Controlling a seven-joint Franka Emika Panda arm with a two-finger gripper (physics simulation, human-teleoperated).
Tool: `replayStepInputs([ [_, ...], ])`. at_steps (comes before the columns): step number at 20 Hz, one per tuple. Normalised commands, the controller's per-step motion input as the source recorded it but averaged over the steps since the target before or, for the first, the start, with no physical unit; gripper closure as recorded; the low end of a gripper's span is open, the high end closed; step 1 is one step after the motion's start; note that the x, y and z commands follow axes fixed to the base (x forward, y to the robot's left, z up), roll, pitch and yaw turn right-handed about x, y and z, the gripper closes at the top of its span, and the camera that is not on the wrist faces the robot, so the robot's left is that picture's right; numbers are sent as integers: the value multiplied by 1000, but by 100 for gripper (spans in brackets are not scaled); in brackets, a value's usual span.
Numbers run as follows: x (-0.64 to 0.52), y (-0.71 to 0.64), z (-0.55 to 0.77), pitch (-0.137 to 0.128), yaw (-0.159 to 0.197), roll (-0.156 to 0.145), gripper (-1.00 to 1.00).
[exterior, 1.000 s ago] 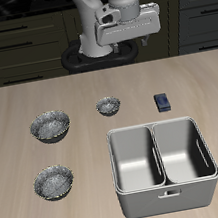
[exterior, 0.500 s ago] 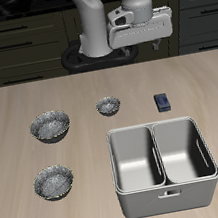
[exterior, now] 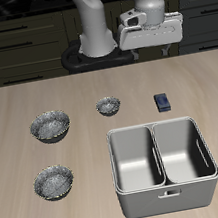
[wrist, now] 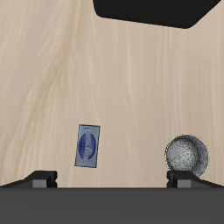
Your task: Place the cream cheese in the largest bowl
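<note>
Now the white two-finger gripper [exterior: 152, 46] has swung sideways above the table's back, toward the small flat dark-blue cream cheese box [exterior: 161, 101], which lies untouched on the pale wooden table [exterior: 38, 210]. Its fingers stand apart, holding nothing. Three round speckled bowls: the largest bowl [exterior: 50, 125], a slightly smaller one [exterior: 54, 182], a tiny one [exterior: 108, 106]. One grey two-compartment bin [exterior: 162, 166].

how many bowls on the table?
3. The largest bowl is farther back, a similar bowl is nearer the table's front edge, and a tiny bowl sits between the largest bowl and the cream cheese. None look hidden.
</note>
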Motion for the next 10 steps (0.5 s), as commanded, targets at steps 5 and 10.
replayStepInputs([
  [5,96,166,-159,-44,-5,-62,-100],
  [10,54,171,-213,-19,-15,-49,-100],
])
